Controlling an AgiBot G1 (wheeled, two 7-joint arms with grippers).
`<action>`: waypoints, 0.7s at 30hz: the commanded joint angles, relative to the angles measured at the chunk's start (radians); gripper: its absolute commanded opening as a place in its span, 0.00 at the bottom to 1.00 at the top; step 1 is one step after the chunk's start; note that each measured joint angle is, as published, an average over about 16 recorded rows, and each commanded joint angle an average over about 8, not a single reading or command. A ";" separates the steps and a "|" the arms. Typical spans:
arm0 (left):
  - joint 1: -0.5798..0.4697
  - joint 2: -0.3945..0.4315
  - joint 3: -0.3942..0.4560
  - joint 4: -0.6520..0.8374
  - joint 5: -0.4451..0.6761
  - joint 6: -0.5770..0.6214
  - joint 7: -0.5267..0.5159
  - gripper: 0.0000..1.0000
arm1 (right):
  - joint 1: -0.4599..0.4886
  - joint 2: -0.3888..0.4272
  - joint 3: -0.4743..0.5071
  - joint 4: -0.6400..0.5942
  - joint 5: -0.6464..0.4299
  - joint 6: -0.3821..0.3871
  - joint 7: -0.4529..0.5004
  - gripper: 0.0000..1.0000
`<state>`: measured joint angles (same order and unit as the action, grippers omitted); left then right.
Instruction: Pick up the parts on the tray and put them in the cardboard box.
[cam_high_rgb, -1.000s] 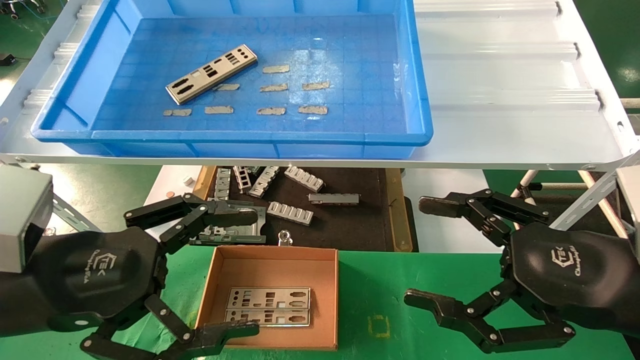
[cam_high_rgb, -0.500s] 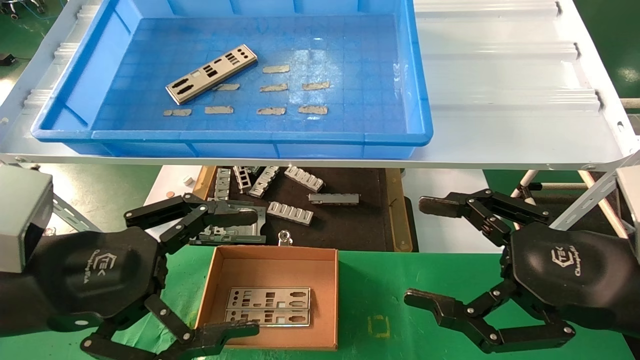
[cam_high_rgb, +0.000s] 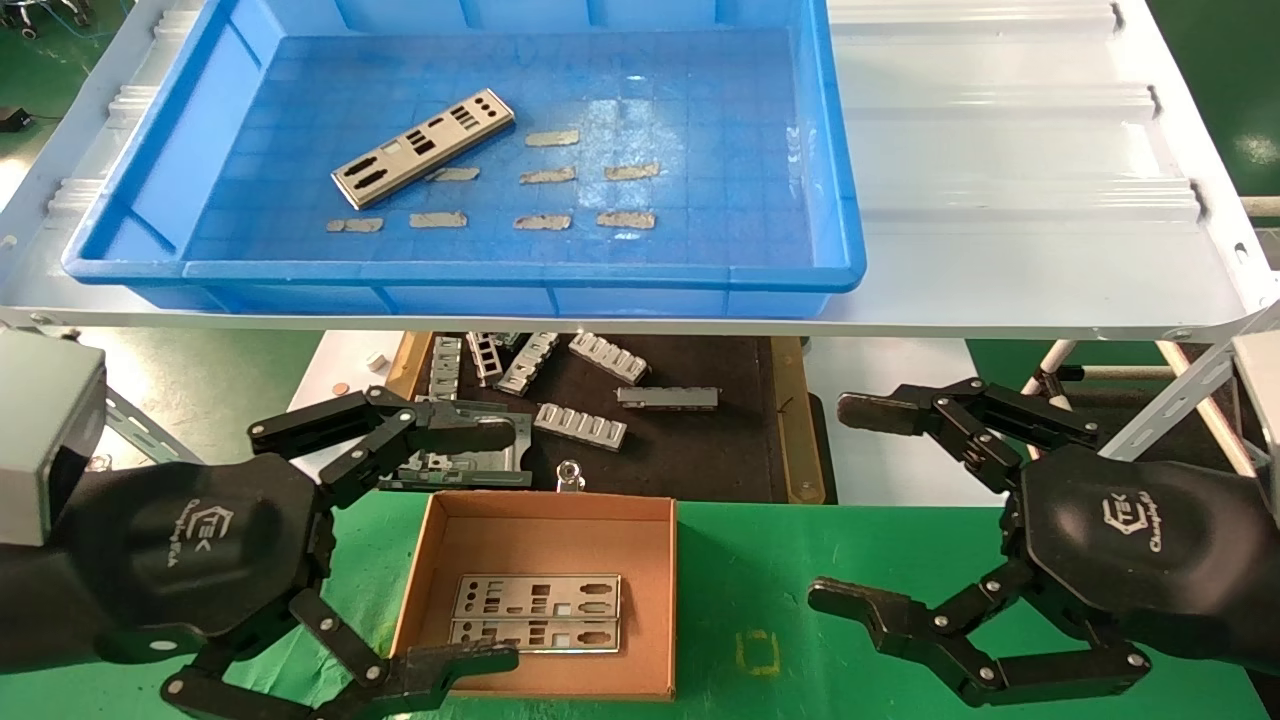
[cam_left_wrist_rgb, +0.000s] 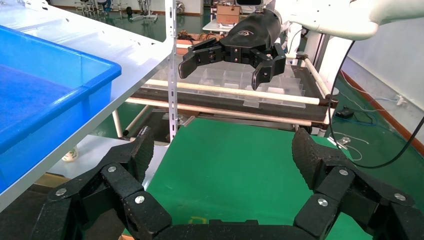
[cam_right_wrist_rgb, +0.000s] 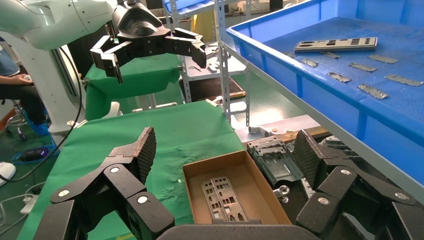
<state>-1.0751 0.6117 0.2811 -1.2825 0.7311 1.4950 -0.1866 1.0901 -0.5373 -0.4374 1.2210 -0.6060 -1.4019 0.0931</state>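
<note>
One silver part (cam_high_rgb: 423, 148) lies slanted on the floor of the blue tray (cam_high_rgb: 500, 272), at its left middle; the right wrist view shows the same part (cam_right_wrist_rgb: 335, 45) and tray (cam_right_wrist_rgb: 320, 95). Lower down, on the green cloth, stands the cardboard box (cam_high_rgb: 545, 525) with two parts (cam_high_rgb: 537, 610) lying flat side by side; these parts (cam_right_wrist_rgb: 222, 197) and the box (cam_right_wrist_rgb: 197, 172) also show in the right wrist view. My left gripper (cam_high_rgb: 500, 547) hangs open at the box's left side, holding nothing. My right gripper (cam_high_rgb: 835, 503) hangs open and empty to the right of the box.
Several grey tape scraps (cam_high_rgb: 550, 180) dot the tray floor. The tray rests on a white shelf (cam_high_rgb: 1000, 200) above the green cloth (cam_high_rgb: 760, 580). Behind the box, a dark mat (cam_high_rgb: 700, 440) carries ribbed grey brackets (cam_high_rgb: 580, 425). A shelf post (cam_left_wrist_rgb: 173, 75) stands near my left gripper.
</note>
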 joint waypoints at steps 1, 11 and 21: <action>0.000 0.000 0.000 0.000 0.000 0.000 0.000 1.00 | 0.000 0.000 0.000 0.000 0.000 0.000 0.000 1.00; 0.000 0.000 0.000 0.000 0.000 0.000 0.000 1.00 | 0.000 0.000 0.000 0.000 0.000 0.000 0.000 1.00; 0.000 0.000 0.000 0.000 0.000 0.000 0.000 1.00 | 0.000 0.000 0.000 0.000 0.000 0.000 0.000 1.00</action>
<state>-1.0751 0.6117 0.2811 -1.2825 0.7311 1.4951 -0.1866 1.0901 -0.5373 -0.4374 1.2210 -0.6060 -1.4019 0.0931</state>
